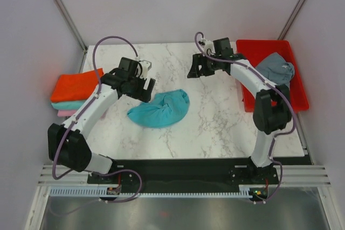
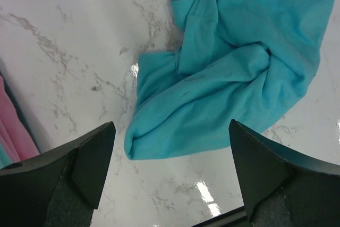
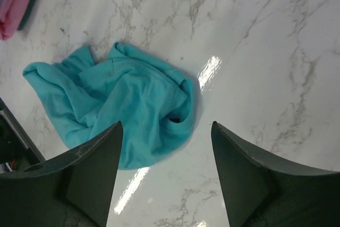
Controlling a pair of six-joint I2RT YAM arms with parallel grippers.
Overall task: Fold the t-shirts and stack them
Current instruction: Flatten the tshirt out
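Note:
A crumpled turquoise t-shirt (image 1: 160, 109) lies in a heap mid-table; it also shows in the left wrist view (image 2: 234, 73) and the right wrist view (image 3: 122, 107). My left gripper (image 1: 145, 87) is open and empty, hovering just left of and behind the heap. My right gripper (image 1: 195, 69) is open and empty, above bare table behind and to the right of the heap. A folded stack sits at the left edge: the orange-red shirt (image 1: 75, 85) on top, the teal shirt (image 1: 69, 104) under it, then the pink shirt (image 1: 66, 112), and a dark green one at the bottom. A slate grey shirt (image 1: 276, 68) lies bunched in the tray.
The rigid red plastic tray (image 1: 299, 95) stands at the right edge of the marble table (image 1: 215, 127). Metal frame posts rise at the back corners. A black base bar runs along the near edge.

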